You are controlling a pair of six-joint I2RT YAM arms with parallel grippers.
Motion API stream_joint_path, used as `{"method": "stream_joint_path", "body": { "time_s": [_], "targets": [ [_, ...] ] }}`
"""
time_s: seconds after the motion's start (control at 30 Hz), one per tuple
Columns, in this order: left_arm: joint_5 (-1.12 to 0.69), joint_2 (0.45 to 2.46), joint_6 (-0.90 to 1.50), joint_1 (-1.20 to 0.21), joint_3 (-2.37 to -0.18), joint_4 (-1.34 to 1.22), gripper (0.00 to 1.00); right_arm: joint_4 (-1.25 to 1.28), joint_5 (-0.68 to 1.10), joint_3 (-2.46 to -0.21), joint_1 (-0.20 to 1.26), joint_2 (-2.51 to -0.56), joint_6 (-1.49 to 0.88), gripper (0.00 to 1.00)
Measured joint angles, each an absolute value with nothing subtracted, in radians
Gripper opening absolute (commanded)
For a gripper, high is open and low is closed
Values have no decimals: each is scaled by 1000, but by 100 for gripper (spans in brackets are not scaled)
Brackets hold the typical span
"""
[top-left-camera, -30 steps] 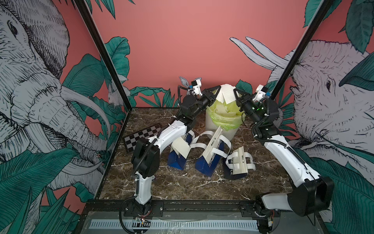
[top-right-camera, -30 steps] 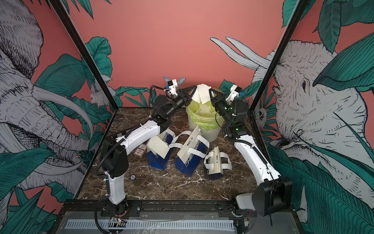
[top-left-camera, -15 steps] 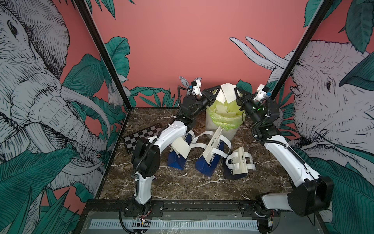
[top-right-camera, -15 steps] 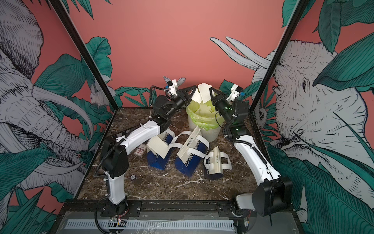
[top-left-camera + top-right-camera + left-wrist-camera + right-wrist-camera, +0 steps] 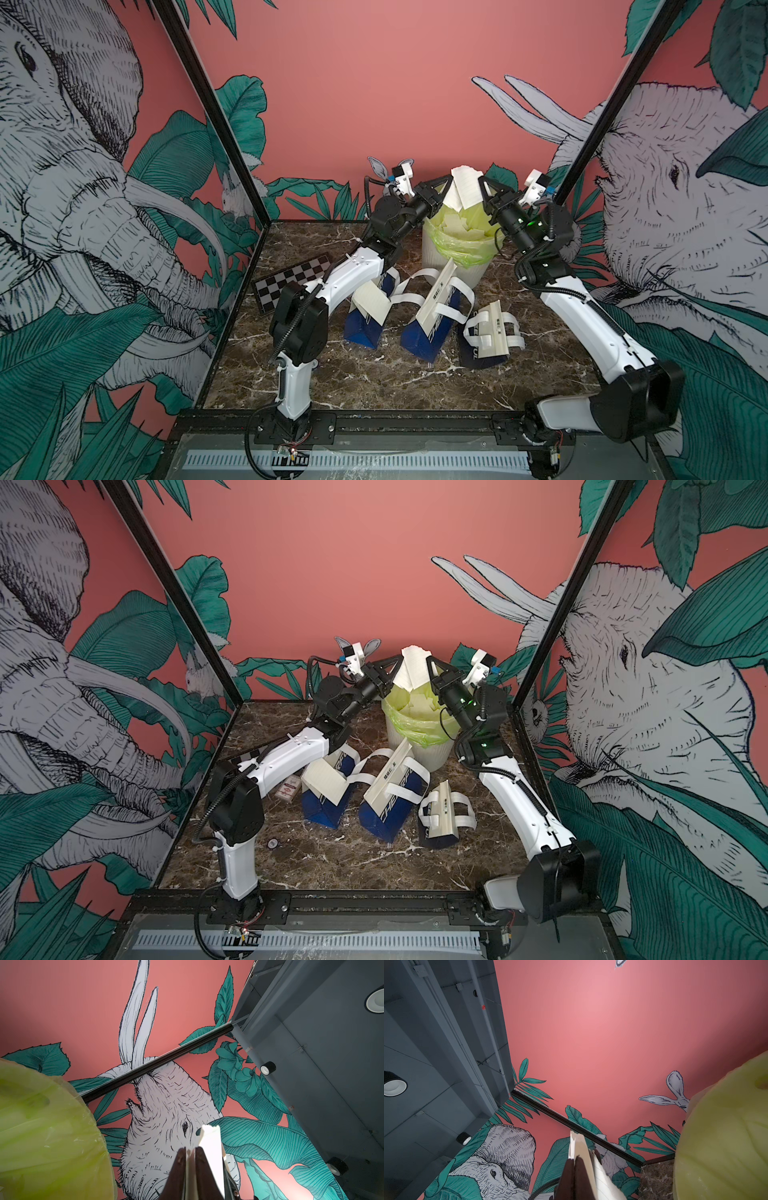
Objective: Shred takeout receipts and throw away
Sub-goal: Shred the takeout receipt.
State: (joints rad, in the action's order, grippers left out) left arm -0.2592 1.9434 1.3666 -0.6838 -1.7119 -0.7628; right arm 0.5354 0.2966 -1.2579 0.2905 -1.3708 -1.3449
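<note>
**Supervisor:** What has changed over the last second?

**Inspector:** Very little. Both arms remain raised over the bin. The receipt between them now reads as two overlapping leaves, where it earlier looked more like one sheet.

**Supervisor:** State of the tools?

**Inspector:** The left gripper is slightly open around one edge of the receipt and the right gripper is clamped on the opposite edge. In the left wrist view the fingers are not quite closed on the paper. The sheet hangs directly above the green liner, which already holds white scraps.

**Supervisor:** How will it handle?

**Inspector:** In my judgement it is almost weightless, limp and easily torn, and it is likely to flutter once released. The pads should hold close to either side of the torn edge, so the tear runs on and the sheet does not crumple.

**Supervisor:** What can't you verify?

**Inspector:** I cannot tell whether the two leaves are fully parted, because the overlap masks the tear line. The printing is too faint to read, and the bottom of the bin is hidden. Pale slips lie on the blue bags, partly under white straps. I cannot say how many of them are receipts.
</note>
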Motion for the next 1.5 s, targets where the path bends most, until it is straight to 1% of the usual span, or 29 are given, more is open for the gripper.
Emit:
{"method": "stream_joint_path", "body": {
  "time_s": [0.4,1.0,1.5],
  "targets": [
    [-244,1945,1388,-684,-1701,-796,14,530,288,-1258,295,-1390,-1347,0],
    [-212,1945,1396,-684,-1674,-811,15,425,237,-1238,295,-1361,-1267,0],
    [-196,1945,1397,-683,-1673,-800,15,376,242,-1238,301,-1341,-1201,0]
  ]
}}
